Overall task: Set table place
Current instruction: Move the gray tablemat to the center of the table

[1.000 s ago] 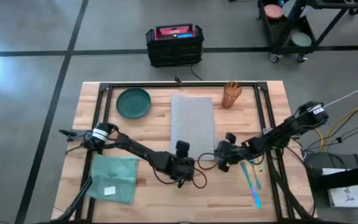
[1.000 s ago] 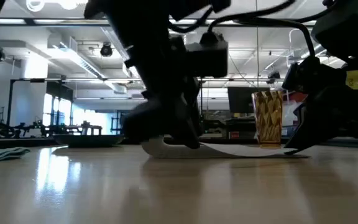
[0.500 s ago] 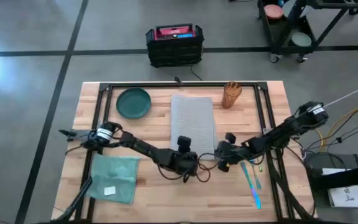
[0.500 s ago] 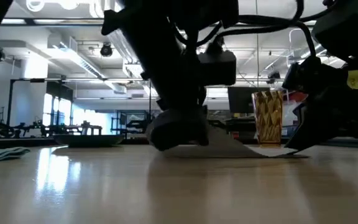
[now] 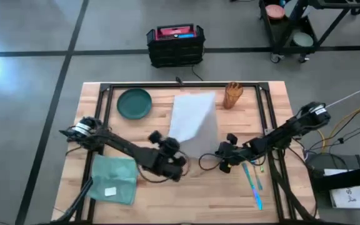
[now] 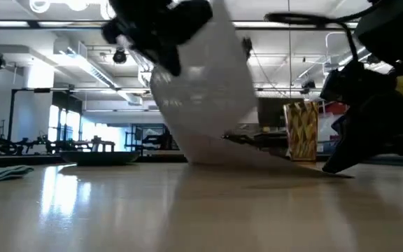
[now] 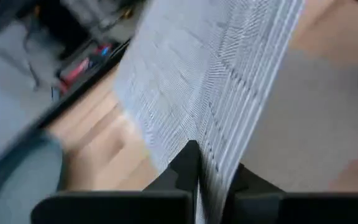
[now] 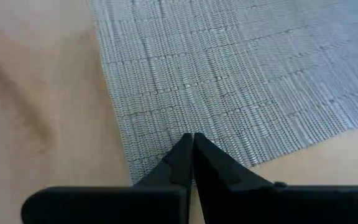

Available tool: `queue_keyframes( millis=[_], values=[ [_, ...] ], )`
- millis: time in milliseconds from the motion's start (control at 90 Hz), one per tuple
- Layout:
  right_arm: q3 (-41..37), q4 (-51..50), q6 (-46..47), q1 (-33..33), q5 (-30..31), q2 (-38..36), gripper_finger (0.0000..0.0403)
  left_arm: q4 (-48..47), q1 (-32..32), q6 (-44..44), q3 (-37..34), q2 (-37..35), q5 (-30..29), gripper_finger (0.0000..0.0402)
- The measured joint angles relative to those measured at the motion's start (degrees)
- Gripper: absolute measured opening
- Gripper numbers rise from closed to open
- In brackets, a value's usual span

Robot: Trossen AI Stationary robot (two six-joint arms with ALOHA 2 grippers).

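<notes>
The table (image 5: 274, 187), light wood planks in a black rail frame, carried everything. The grey woven placemat (image 5: 192, 122) sat mid-table, between the dark green plate (image 5: 134, 103) and the patterned amber glass cup (image 5: 232, 95). One near corner was raised off the wood and the sheet bowed, flexible but stiff enough to hold a curve; this looked like a two-arm reposition.

The left gripper (image 5: 175, 152) had its fingers clamped shut on the lifted edge, with the weave running between them in the left wrist view. The right gripper (image 5: 225, 156) had its fingers closed on the other near corner, low at the tabletop, probably anchoring that side.

A soft, crumpled teal napkin (image 5: 114, 179) lay at the near left. Slim, shiny cutlery (image 5: 253, 181) lay near the right rail, untouched.
</notes>
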Motion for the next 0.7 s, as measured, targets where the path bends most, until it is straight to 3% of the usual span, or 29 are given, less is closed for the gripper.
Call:
queue_keyframes(
  millis=[144, 400, 522, 700],
  values=[
    [0.0, 0.0, 1.0, 1.9, -0.5, 0.0, 0.0000, -6.4, -2.7, -10.3, -0.7, 0.4, 6.0, 0.0000],
    [0.0, -0.6, 4.3, 5.2, -0.3, 0.0, 0.0000, -1.8, -4.7, -13.9, -6.6, 1.5, 22.5, 0.0007],
    [0.0, -0.7, 4.7, 5.7, -0.3, 0.0, 0.0000, -2.8, -4.8, -12.0, -7.5, 1.1, 33.3, 0.0044],
    [0.3, -1.0, 4.5, 5.7, -0.4, 0.0, 0.0000, -2.9, -5.8, -5.1, -5.8, -2.2, 37.7, 0.0123]
  ],
)
